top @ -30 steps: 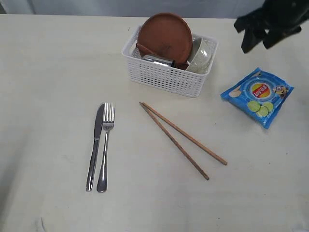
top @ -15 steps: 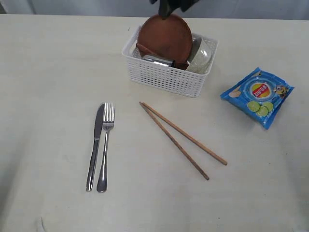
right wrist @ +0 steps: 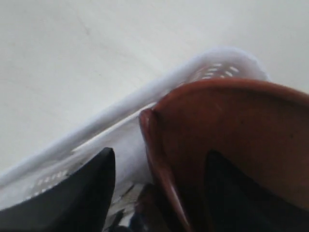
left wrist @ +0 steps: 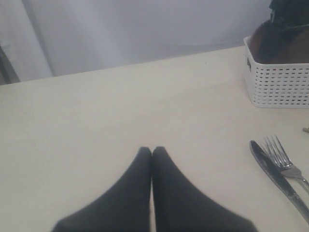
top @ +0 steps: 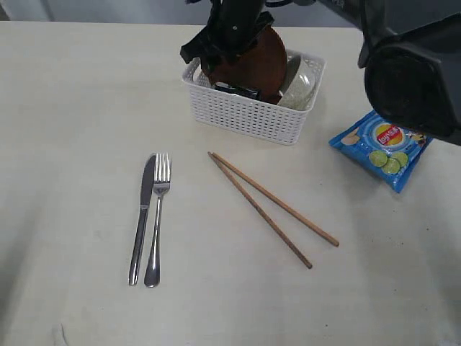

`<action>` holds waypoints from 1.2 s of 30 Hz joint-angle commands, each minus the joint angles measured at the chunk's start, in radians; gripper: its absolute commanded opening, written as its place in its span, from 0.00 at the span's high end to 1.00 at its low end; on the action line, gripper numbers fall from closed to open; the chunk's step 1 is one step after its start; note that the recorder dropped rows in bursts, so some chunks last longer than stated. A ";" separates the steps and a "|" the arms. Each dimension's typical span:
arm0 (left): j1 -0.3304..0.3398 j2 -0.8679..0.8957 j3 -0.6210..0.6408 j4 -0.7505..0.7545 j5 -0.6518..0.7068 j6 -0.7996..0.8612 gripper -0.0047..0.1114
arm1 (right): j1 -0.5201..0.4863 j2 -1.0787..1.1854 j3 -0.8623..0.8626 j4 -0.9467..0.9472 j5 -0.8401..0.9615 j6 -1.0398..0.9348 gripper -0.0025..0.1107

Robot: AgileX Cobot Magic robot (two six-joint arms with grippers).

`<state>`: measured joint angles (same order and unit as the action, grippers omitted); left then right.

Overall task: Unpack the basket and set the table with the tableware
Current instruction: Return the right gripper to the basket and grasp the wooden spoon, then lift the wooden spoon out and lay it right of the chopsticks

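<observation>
The white basket (top: 248, 115) stands at the back of the table (top: 72, 108) and holds the brown plate (top: 265, 61) on edge, the off-white bowl (top: 302, 81) and the steel cup (top: 236, 91). My right gripper (top: 220, 59) reaches into the basket's left end. It is open, with one finger on each side of the plate's rim (right wrist: 157, 145) and the basket rim (right wrist: 116, 106) beside it. I cannot make out the spoon. Knife (top: 142, 216), fork (top: 157, 216) and chopsticks (top: 274, 209) lie on the table. My left gripper (left wrist: 152, 151) hovers shut and empty over bare table.
A blue snack packet (top: 385, 144) lies right of the basket, partly under the right arm's dark bulk (top: 410, 65). In the left wrist view the basket (left wrist: 282, 82) is far off, with the knife (left wrist: 275, 174) and fork (left wrist: 285, 162) nearer.
My right gripper has swung from the back right across to the basket and dropped over the plate's left rim. The tableware on the table has not moved.
</observation>
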<state>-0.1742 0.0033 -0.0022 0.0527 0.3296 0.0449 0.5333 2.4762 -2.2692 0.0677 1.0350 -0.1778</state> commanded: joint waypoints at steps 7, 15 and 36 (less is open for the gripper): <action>0.002 -0.003 0.002 -0.002 -0.008 0.000 0.96 | 0.006 0.044 -0.010 0.006 0.021 -0.032 0.58; 0.002 -0.003 0.002 -0.002 -0.008 0.000 0.96 | 0.007 0.050 -0.010 -0.051 0.053 -0.032 0.98; 0.002 -0.003 0.002 -0.002 -0.008 0.000 0.96 | 0.007 -0.133 -0.010 -0.092 0.068 -0.027 0.98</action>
<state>-0.1742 0.0033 -0.0022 0.0527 0.3296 0.0449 0.5428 2.3764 -2.2771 -0.0234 1.0962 -0.2089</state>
